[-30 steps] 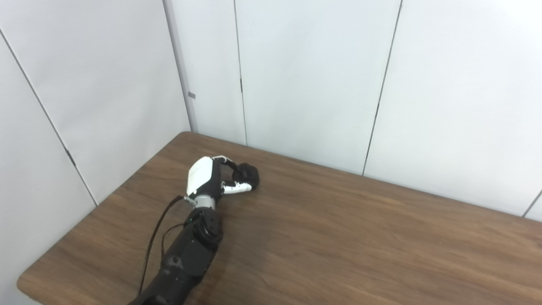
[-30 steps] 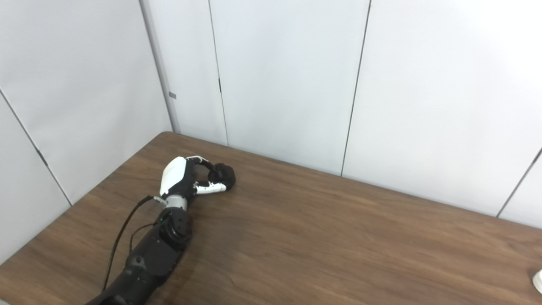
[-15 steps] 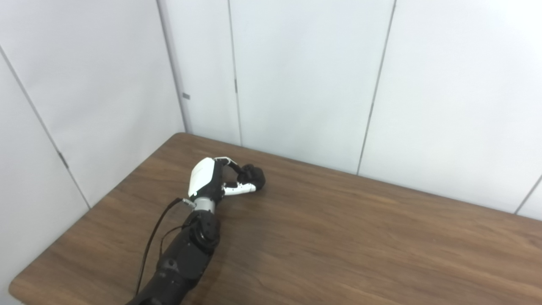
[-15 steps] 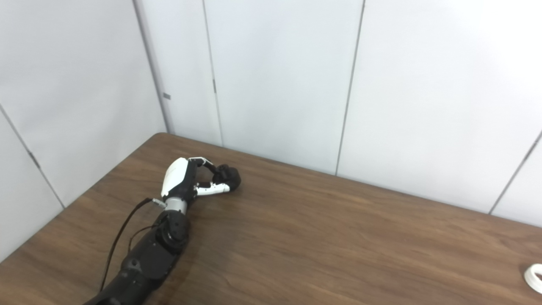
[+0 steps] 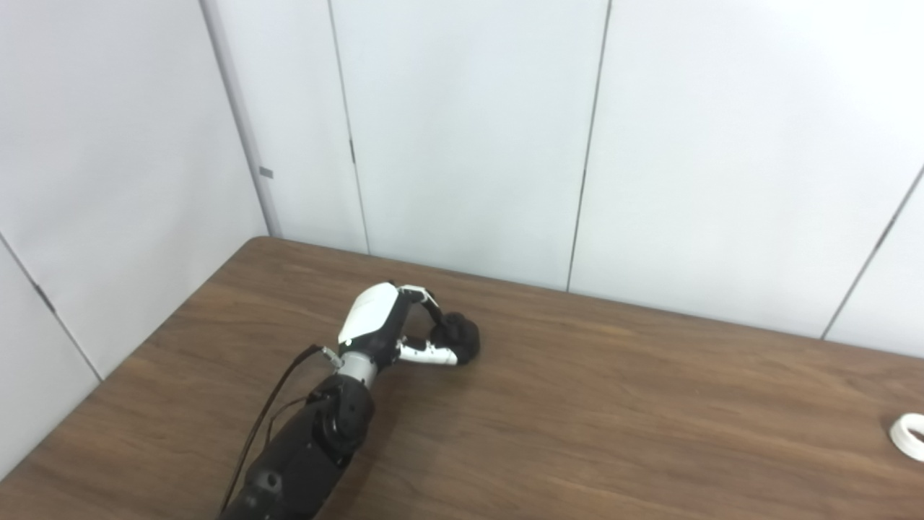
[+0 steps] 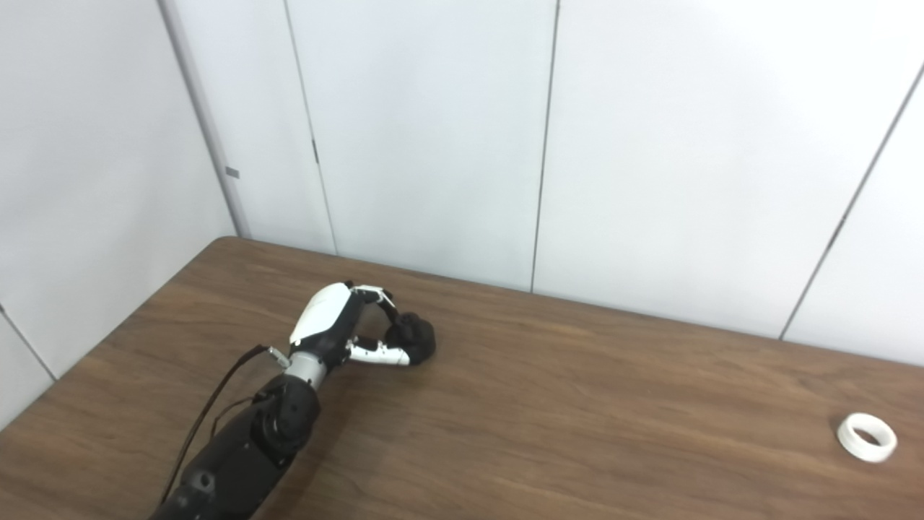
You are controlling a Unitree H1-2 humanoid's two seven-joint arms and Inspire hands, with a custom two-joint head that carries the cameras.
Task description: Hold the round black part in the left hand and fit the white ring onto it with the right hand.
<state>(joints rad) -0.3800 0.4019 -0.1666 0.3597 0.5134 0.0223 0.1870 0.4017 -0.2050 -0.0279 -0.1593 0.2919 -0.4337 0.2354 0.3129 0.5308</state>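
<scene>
My left hand point(image 5: 393, 328) reaches across the brown table point(image 5: 613, 412) with its white back upward. Its fingers and thumb are curled around the round black part point(image 5: 458, 338), which sits at the fingertips, low over the tabletop or touching it; I cannot tell which. The white ring point(image 6: 866, 436) lies flat on the table far to the right, well apart from the hand; in the left eye view only part of the white ring point(image 5: 909, 436) shows at the frame edge. My right hand is out of sight in both views.
White wall panels point(image 5: 469, 130) stand close behind the table's far edge and along its left side. The table's far left corner point(image 5: 253, 242) is near the left hand. A black cable point(image 5: 271, 412) runs along the left forearm.
The camera has swung to the right, bringing the white ring fully into the right eye view. The left hand still holds the black part, seemingly carried a little right across the table.
</scene>
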